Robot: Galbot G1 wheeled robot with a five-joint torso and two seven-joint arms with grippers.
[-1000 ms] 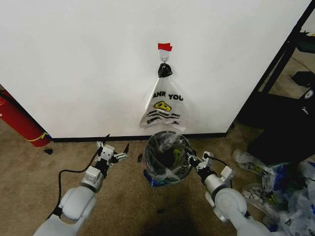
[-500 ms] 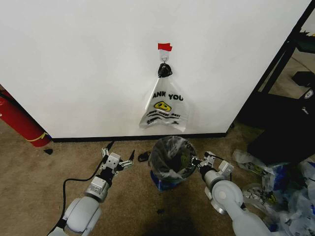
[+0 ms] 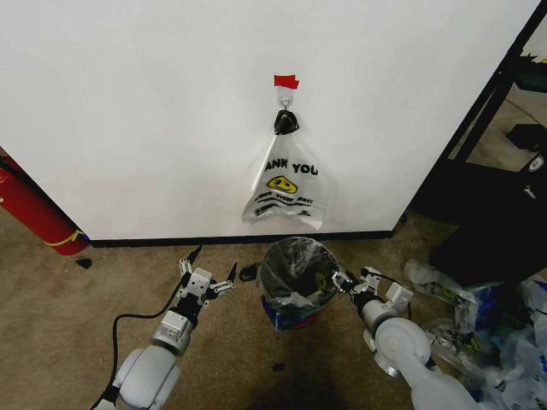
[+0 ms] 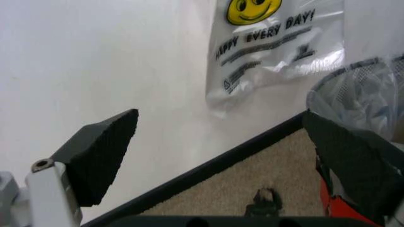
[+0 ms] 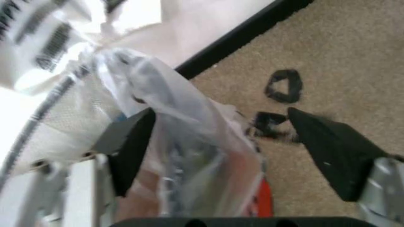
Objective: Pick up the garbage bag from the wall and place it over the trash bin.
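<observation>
The bag (image 3: 295, 272) lines the bin (image 3: 293, 314). The right tool (image 3: 343, 283), open, straddles its rim for seating. The left tool (image 3: 208, 272), open, idles beside the bin.

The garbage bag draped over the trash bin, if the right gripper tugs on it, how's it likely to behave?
The garbage bag looks thin and crinkled, so it would probably fold and stretch, not move as one piece. Its glossy film may slip between the pads of the open right gripper. The trash bin is small, open mesh, likely light, so a firm tug could tip or drag it.
</observation>
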